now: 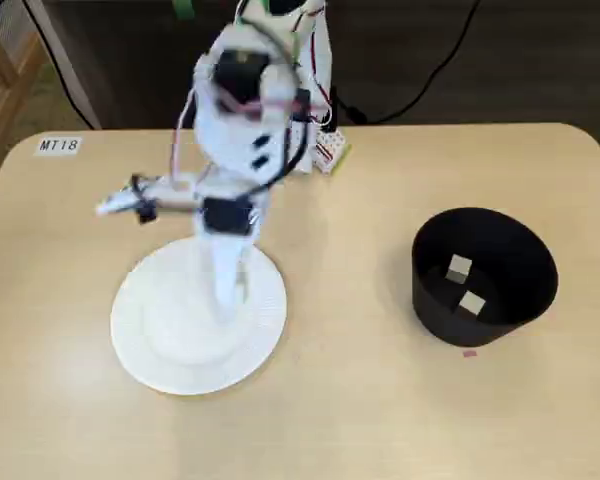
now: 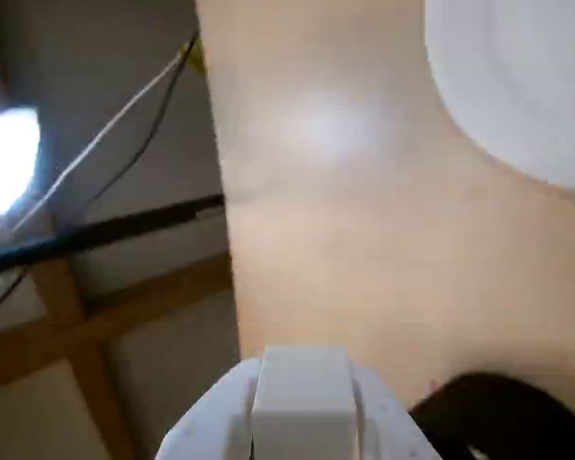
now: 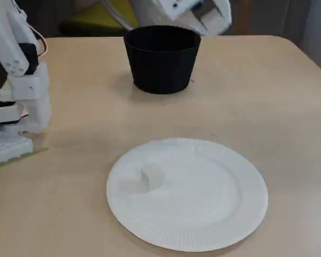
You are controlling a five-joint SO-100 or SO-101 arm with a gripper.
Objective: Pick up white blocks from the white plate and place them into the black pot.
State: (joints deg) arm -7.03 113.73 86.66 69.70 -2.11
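The white plate (image 1: 160, 350) lies on the left of the table; it also shows in a fixed view (image 3: 214, 214) and in the wrist view (image 2: 527, 86). One white block (image 3: 151, 175) sits on its left part; in the other fixed view the arm hides it. The black pot (image 1: 430, 300) stands to the right and holds two white blocks (image 1: 460, 268) (image 1: 471, 303). The pot also shows in a fixed view (image 3: 161, 64). My gripper (image 1: 225, 305) hangs above the plate, pointing down and blurred. I cannot tell whether its jaws are open or hold anything.
The arm's base (image 1: 315, 150) stands at the table's back edge and shows at the left in a fixed view (image 3: 13, 107). A tiny pink speck (image 1: 469, 352) lies in front of the pot. A label (image 1: 58, 145) is stuck near the back left corner.
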